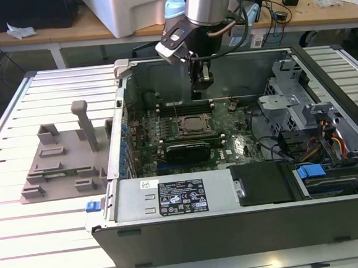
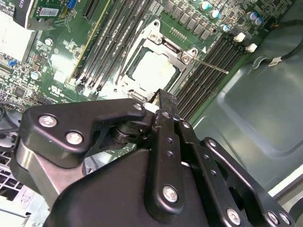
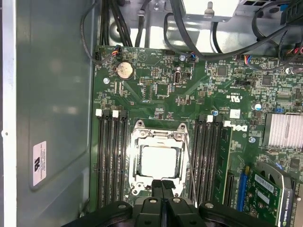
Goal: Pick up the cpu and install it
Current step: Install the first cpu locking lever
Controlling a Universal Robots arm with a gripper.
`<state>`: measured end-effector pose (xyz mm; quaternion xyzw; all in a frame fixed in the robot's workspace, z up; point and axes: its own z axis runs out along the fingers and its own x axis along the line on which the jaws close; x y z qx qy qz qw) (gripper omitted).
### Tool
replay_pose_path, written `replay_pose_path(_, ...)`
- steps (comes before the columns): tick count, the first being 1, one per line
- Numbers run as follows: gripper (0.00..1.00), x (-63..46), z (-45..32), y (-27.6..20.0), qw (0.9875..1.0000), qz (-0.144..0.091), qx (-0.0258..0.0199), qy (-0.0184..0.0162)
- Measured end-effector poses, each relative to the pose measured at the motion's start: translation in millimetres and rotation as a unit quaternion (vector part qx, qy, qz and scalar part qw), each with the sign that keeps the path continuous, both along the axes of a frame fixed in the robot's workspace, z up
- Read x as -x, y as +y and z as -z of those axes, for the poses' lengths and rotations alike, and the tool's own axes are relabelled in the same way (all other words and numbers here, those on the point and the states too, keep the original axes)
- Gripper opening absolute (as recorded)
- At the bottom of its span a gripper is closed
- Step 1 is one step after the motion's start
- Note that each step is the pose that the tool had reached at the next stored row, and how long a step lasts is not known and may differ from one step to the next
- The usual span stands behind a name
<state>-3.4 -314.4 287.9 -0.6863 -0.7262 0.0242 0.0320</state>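
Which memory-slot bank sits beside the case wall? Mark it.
The bank between the case wall and the cpu; the other bank borders the graphics card.

A black label [image 1: 181, 194] with white print and marks stands on the grey power supply housing [image 1: 135, 206] in the exterior view. A small white label [image 1: 149, 184] sits just beside it. In the first wrist view, a white label [image 3: 40, 163] stands on the case wall [image 3: 57, 94]. Their print cannot be made out.
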Motion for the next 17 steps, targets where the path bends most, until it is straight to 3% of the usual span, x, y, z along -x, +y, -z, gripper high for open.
replay_pose_path(3,0.11,0.0,-0.1,0.0,1.0000,0.000,0.0000,0.0000)
replay_pose_path(6,0.11,0.0,-0.2,0.0,0.9998,-0.021,0.0001,0.0000)
replay_pose_path(7,0.11,0.0,-0.1,0.0,0.9991,-0.043,0.0000,0.0000)
replay_pose_path(9,0.11,0.0,-0.1,0.0,0.9980,-0.063,0.0000,0.0000)
replay_pose_path(12,0.11,0.0,-0.1,0.0,0.9947,-0.103,0.0000,0.0000)
replay_pose_path(14,0.11,0.0,-0.1,0.0,0.9872,-0.160,0.0000,0.0000)
replay_pose_path(15,0.11,0.0,-0.1,0.0,0.9843,-0.177,0.0000,0.0000)
replay_pose_path(17,0.11,0.0,-0.1,0.0,0.9801,-0.199,-0.0001,0.0000)
